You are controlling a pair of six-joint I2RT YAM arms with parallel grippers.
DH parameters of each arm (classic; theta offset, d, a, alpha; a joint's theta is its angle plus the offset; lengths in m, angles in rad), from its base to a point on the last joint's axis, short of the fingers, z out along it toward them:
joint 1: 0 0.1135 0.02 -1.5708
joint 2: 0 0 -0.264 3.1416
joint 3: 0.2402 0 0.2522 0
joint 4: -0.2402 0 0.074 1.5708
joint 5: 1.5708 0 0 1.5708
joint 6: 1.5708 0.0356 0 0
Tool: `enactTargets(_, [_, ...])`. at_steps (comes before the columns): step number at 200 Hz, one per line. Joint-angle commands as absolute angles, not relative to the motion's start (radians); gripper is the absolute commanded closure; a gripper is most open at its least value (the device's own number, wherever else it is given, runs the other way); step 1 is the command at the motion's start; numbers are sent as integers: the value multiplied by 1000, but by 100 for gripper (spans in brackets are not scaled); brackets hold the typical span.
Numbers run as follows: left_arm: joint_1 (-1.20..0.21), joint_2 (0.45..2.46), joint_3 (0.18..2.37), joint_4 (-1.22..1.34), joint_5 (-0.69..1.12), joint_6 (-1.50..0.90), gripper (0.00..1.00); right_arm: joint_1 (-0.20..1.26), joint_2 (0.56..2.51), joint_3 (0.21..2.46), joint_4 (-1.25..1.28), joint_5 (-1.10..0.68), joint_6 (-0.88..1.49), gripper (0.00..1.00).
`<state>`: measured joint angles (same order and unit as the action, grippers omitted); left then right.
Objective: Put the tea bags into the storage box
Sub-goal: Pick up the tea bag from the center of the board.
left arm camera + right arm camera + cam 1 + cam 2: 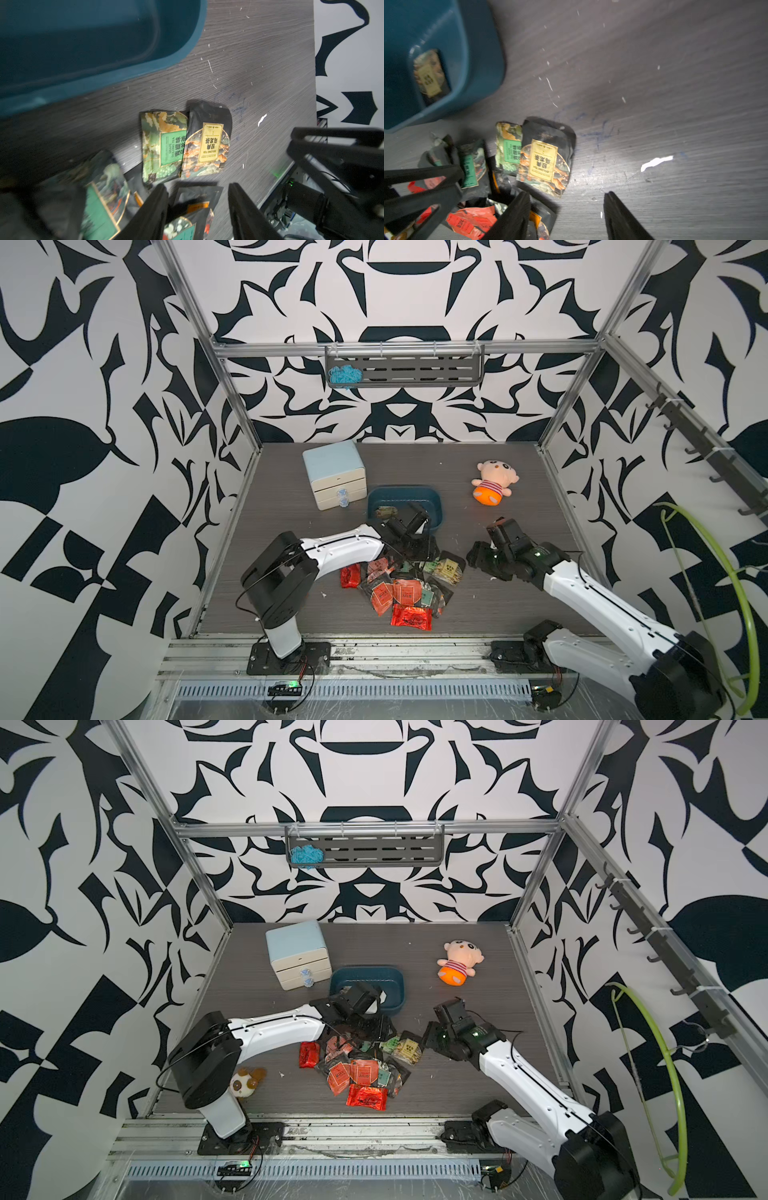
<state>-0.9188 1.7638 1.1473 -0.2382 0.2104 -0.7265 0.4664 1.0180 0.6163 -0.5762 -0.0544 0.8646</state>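
Tea bags (pixel 405 593), the small flat foil sachets in red, black and orange, are lying in a loose overlapping heap on the dark grey wood-grain surface (pixel 278 506). The heap is sitting just short of the shallow teal-blue plastic storage box (pixel 437 506), on the side nearer the arm bases. One beige-labelled sachet (pixel 428 76) is already lying inside the box; the rest are outside.

Your left gripper (pixel 198 187) is hanging over the heap's box-side edge, fingers (pixel 154 207) spread. A black orange-labelled sachet (pixel 197 207) is showing in the gap below them. Can't tell if they're touching it, and its long axis is mostly hidden.

Your right gripper (pixel 566 195) is hanging over bare surface just beside the heap, fingers spread and holding nothing. The black beige-labelled sachet (pixel 544 160) is lying nearest it.

The left arm is looking nearer to both heap and box, so probably a short carry.

Room: the pale blue two-drawer cabinet (pixel 334 472) is standing beside the box and the pink plush doll (pixel 494 483) is lying well apart. Neither is looking like an obstacle.
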Motion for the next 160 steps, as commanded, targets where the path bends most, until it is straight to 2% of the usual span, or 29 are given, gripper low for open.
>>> enactTargets(1, [-928, 1817, 1193, -290, 273, -706, 53, 463, 1011, 566, -466, -110, 947, 39])
enactTargets(16, [-932, 1845, 1211, -303, 281, -701, 59, 463, 1009, 534, -435, -118, 971, 39])
enactTargets(31, [-934, 1870, 1229, -305, 298, -699, 72, 463, 1014, 513, -398, -125, 988, 40])
enactTargets(40, [-936, 1882, 1238, -302, 304, -701, 75, 463, 1022, 506, -381, -127, 997, 43])
enactTargets(80, [-938, 1949, 1274, -306, 316, -708, 79, 463, 1089, 500, -342, -149, 996, 50])
enactTargets(160, [-945, 2020, 1312, -332, 337, -710, 82, 463, 1123, 490, -311, -141, 1012, 51])
